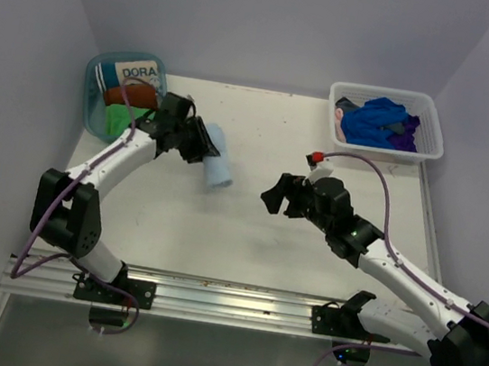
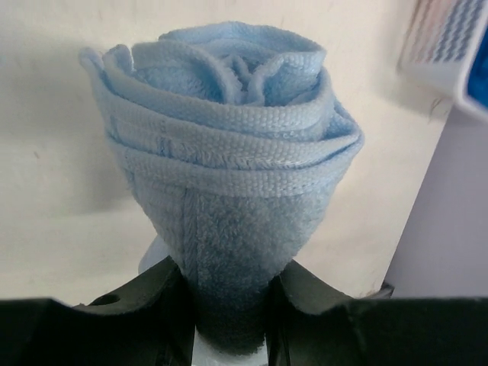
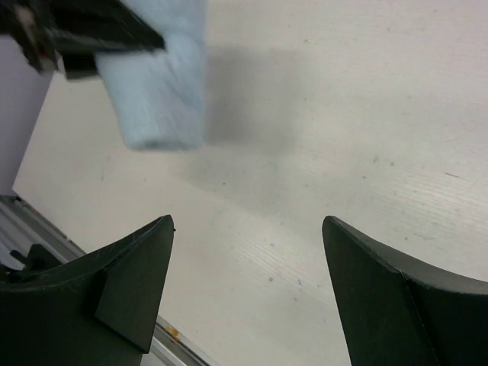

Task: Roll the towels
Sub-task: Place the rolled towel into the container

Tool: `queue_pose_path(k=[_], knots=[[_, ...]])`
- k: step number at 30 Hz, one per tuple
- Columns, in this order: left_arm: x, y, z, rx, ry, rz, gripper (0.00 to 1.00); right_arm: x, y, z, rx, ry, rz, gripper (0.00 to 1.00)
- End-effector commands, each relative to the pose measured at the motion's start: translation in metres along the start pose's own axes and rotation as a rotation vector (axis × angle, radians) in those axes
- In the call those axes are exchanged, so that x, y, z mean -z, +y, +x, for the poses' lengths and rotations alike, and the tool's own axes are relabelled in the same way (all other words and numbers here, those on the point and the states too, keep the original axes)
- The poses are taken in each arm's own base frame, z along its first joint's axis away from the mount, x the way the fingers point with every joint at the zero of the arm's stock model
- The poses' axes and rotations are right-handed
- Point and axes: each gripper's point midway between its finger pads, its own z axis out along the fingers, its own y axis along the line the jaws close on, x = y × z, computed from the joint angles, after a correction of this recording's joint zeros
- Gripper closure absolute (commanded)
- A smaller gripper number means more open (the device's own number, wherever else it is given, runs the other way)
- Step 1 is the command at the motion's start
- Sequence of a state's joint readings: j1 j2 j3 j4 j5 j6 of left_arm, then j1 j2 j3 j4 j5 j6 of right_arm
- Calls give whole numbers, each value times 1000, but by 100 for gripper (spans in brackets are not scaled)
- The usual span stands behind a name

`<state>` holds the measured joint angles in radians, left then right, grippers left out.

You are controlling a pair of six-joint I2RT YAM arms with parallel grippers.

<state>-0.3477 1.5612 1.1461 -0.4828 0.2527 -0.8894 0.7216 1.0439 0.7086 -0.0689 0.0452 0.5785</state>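
A rolled light blue towel (image 1: 218,168) sticks out of my left gripper (image 1: 200,146), which is shut around its middle, left of the table's middle. The left wrist view looks down the roll (image 2: 229,160), its spiral end facing away and both dark fingers (image 2: 164,305) pressed into it. My right gripper (image 1: 273,193) hangs open at mid-table, a short way right of the roll, nothing between its fingers (image 3: 137,290). The right wrist view shows the roll (image 3: 164,99) up at the left. Bright green (image 1: 121,118) and rust-brown (image 1: 134,95) towels lie in the left tub. Dark blue (image 1: 376,121) and purple (image 1: 406,137) towels fill the right basket.
A teal tub (image 1: 90,116) at the back left also holds a white-and-teal "DORA" item (image 1: 140,71). A white slotted basket (image 1: 434,128) stands at the back right. A metal rail (image 1: 229,295) runs along the table's near edge, by both arm bases.
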Motion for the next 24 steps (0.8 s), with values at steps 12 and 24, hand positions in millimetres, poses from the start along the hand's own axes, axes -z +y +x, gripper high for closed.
queue_pose_path(k=[12, 24], knots=[[128, 22, -275, 280, -747, 84, 70, 8, -21, 26, 23, 106, 80, 17], [99, 84, -374, 489, -983, 216, 70, -1, -17, 39, -17, 187, 77, 17]])
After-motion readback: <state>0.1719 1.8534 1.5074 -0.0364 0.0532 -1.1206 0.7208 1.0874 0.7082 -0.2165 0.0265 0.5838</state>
